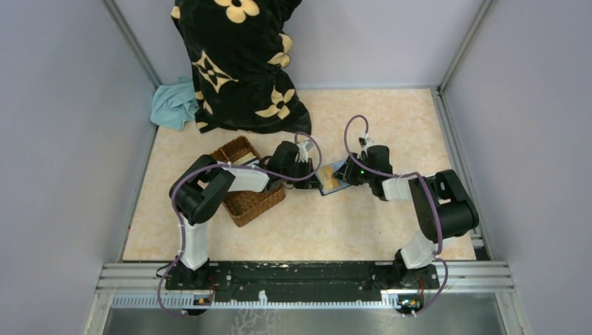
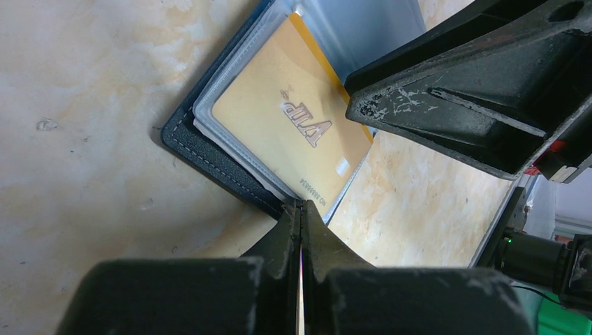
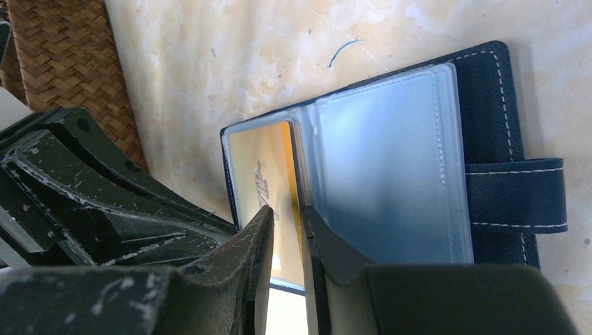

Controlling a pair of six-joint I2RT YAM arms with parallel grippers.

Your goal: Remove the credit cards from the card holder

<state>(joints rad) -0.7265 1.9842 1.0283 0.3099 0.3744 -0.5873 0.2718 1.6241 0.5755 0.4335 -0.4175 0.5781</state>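
Just beyond the arm bases, on the marbled table (image 1: pixel 314 230), the card holder (image 3: pixel 489 125) is seen lying open and flat between the two grippers, near the middle of the table. Its navy cover faces down, its clasp strap (image 3: pixel 516 195) sticks out from one side, and clear plastic sleeves (image 3: pixel 384 174) are fanned across the inside. A gold credit card (image 2: pixel 279 132) marked VIP is lodged in a sleeve on the half nearer the left arm.

The left gripper (image 2: pixel 301 209) is fully closed, its tips pressed together right at the holder's edge. Whether a thin sleeve or the cover is pinched there cannot be told. The right gripper (image 3: pixel 287 220) is brought in from the opposite side. Its jaws are held only narrowly apart, and the edge of the gold card is seen in the gap. Whether the pads touch the card cannot be told.

Left of the holder, a brown wicker basket (image 1: pixel 262 209) is partly covered by the left arm. Farther back, a black blanket with cream flowers (image 1: pixel 237 63) is heaped against the rear wall, and a teal cloth (image 1: pixel 174 105) is tucked at its left.
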